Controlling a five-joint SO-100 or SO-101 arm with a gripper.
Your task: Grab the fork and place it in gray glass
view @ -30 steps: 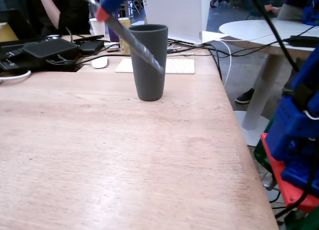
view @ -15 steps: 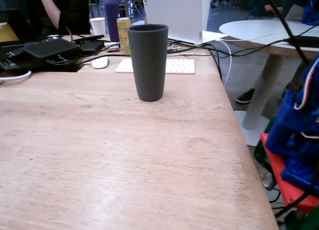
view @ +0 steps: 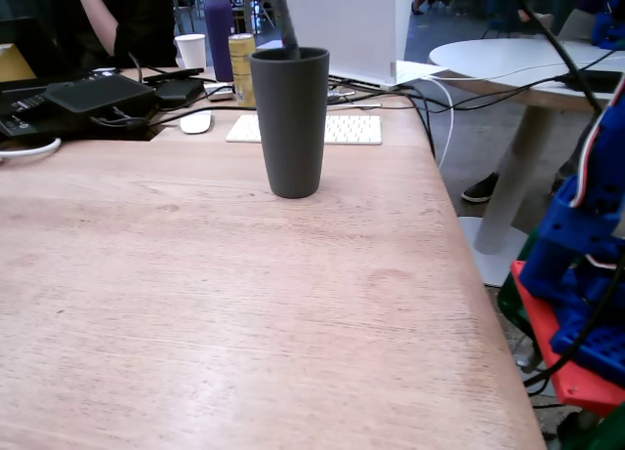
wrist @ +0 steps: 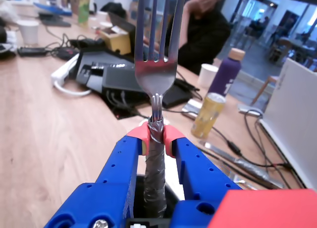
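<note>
The gray glass (view: 290, 118) stands upright on the wooden table (view: 195, 304), a little behind its middle. The fork's taped handle (view: 283, 16) slants down from the top edge of the fixed view into the glass's mouth. In the wrist view my gripper (wrist: 156, 136) is shut on the fork (wrist: 155, 74): the red pads (wrist: 140, 137) clamp the taped handle just below the neck, tines pointing up. A dark shape under the jaws looks like the glass's opening. In the fixed view the gripper is out of frame above.
Behind the glass are a white keyboard (view: 342, 128), a mouse (view: 195, 123), a gold can (view: 240, 67), a purple bottle (view: 219, 25), a white paper cup (view: 191, 50) and black gear with cables (view: 88, 99). The blue arm base (view: 586, 274) stands off the table's right edge.
</note>
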